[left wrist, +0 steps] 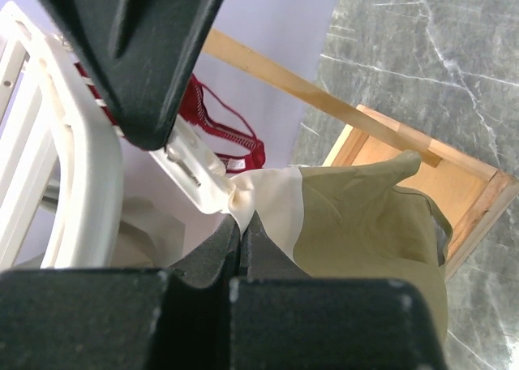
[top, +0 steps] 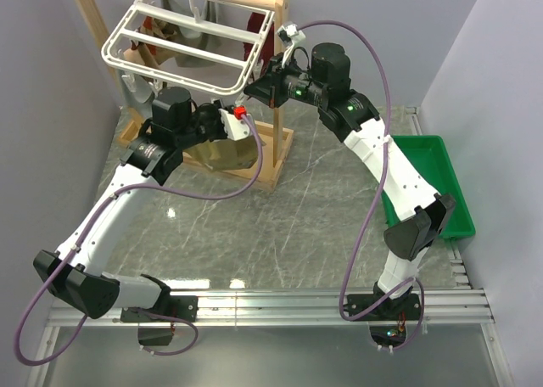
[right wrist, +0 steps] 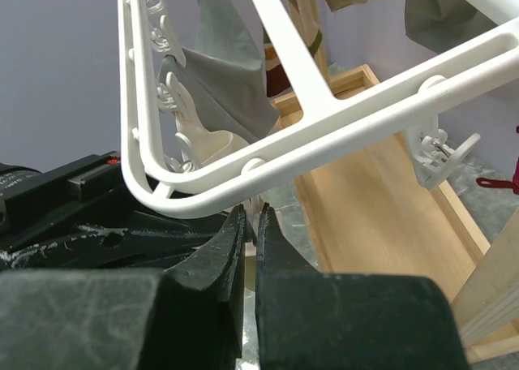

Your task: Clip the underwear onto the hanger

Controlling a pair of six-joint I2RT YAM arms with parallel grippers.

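Note:
The tan underwear (top: 222,154) hangs from my left gripper (top: 246,122), just below the near right corner of the white grid hanger (top: 174,60). In the left wrist view my left gripper (left wrist: 246,217) is shut on the underwear's pale edge (left wrist: 272,204). A white hanger clip (left wrist: 190,165) touches that edge; the tan cloth (left wrist: 365,240) drapes to the right. My right gripper (top: 254,86) is at the same corner. In the right wrist view it (right wrist: 253,212) is shut on a small clip tab under the hanger's rim (right wrist: 324,135).
The hanger hangs on a wooden frame stand (top: 276,145) with a box base (right wrist: 381,216). A grey garment (right wrist: 227,70) and a dark red garment (left wrist: 231,135) are clipped to it. A green bin (top: 428,179) stands at the right. Walls close in the back.

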